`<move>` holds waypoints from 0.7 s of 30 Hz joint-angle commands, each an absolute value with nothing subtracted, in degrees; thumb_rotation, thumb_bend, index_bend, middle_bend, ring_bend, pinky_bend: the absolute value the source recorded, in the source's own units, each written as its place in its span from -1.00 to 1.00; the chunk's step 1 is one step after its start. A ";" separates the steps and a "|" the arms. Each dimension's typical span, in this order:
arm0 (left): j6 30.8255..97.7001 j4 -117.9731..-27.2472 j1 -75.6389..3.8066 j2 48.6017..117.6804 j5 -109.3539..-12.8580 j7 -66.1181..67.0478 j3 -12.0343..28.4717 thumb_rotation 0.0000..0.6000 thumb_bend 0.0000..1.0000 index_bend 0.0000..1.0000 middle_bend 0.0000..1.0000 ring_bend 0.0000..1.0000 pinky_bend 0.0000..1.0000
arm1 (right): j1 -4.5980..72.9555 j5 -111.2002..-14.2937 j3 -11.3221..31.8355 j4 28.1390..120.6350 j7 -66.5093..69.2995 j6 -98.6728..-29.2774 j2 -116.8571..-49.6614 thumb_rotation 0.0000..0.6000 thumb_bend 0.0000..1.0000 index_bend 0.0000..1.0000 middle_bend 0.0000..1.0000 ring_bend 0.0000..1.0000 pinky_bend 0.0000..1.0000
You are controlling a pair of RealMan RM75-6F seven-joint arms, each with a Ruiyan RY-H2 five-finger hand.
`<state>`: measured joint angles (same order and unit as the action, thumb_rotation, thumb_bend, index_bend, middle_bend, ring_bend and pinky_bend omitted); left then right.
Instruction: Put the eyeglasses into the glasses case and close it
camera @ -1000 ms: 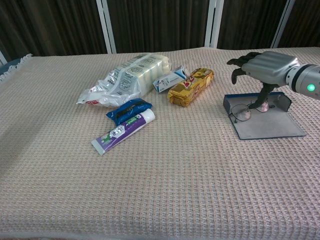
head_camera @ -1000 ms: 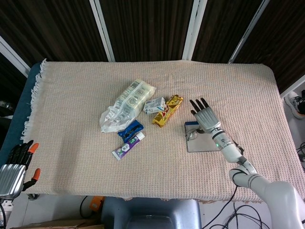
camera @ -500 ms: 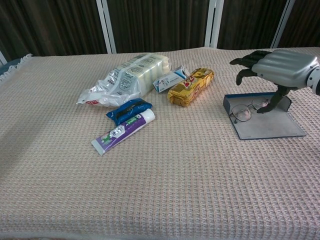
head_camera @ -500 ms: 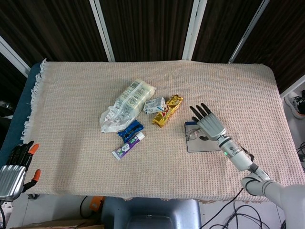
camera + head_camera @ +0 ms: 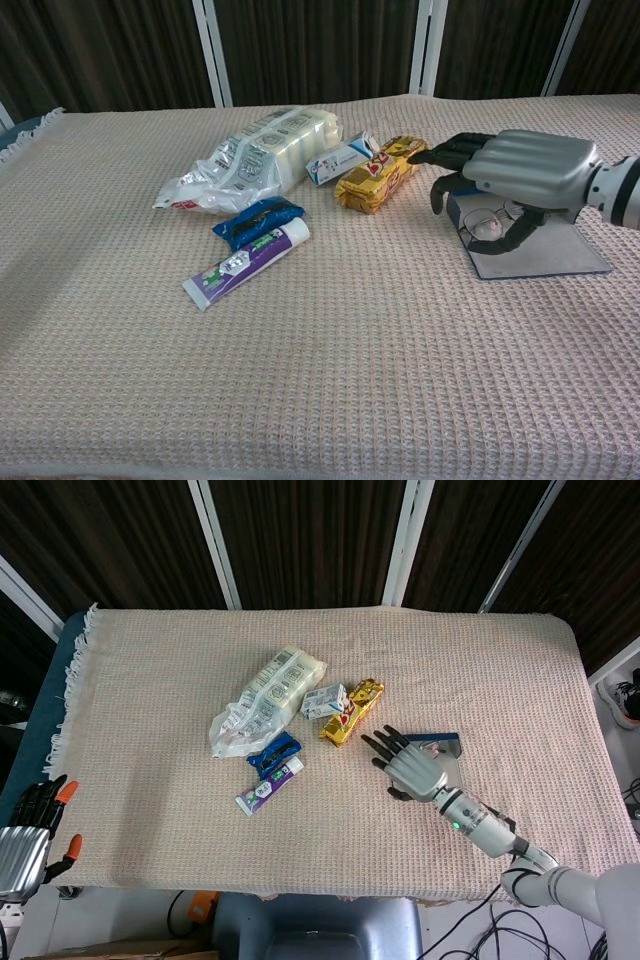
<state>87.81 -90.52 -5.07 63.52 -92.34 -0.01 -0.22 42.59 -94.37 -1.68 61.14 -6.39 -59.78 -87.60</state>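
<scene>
The wire-framed eyeglasses (image 5: 487, 224) are lying in the open blue-grey glasses case (image 5: 545, 252) on the beige woven tabletop (image 5: 330, 360), right of the yellow snack packet (image 5: 380, 174). My right hand (image 5: 522, 172) is low over them, fingers half closed, holding nothing. My left hand (image 5: 28, 835) is hanging off the tabletop's edge, fingers apart, empty.
</scene>
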 commanded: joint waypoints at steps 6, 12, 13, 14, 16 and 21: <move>88.17 -90.50 -4.90 63.53 -92.50 -0.13 -0.24 1.00 -0.14 -1.00 -1.00 -1.00 -0.86 | 43.21 -93.74 -1.25 62.00 -11.32 -57.58 -88.08 1.00 0.28 0.04 -1.00 -1.00 -1.00; 88.02 -90.46 -4.96 63.41 -92.50 -0.45 -0.26 1.00 -0.14 -1.00 -1.00 -1.00 -0.85 | 43.10 -92.71 -0.45 61.55 -12.31 -57.26 -89.00 1.00 0.28 0.04 -1.00 -1.00 -1.00; 88.09 -90.45 -4.93 63.39 -92.52 -0.55 -0.26 1.00 -0.14 -1.00 -1.00 -1.00 -0.86 | 43.19 -92.58 -0.50 61.50 -12.56 -56.80 -88.99 1.00 0.28 0.05 -1.00 -1.00 -1.00; 88.23 -90.43 -4.89 63.37 -92.57 -0.69 -0.24 1.00 -0.14 -1.00 -1.00 -1.00 -0.86 | 43.24 -92.45 -0.60 61.38 -13.11 -56.31 -88.98 1.00 0.28 0.07 -1.00 -1.00 -1.00; 88.48 -90.37 -4.80 63.35 -92.64 -0.88 -0.21 1.00 -0.14 -1.00 -1.00 -1.00 -0.86 | 43.22 -92.34 -0.76 61.19 -14.05 -55.81 -89.01 1.00 0.28 0.09 -1.00 -1.00 -1.00; 88.52 -90.23 -4.76 63.37 -92.78 -1.07 -0.29 1.00 -0.11 -1.00 -1.00 -1.00 -0.85 | 43.33 -91.84 -1.09 61.14 -15.37 -54.20 -89.12 1.00 0.30 0.11 -1.00 -1.00 -1.00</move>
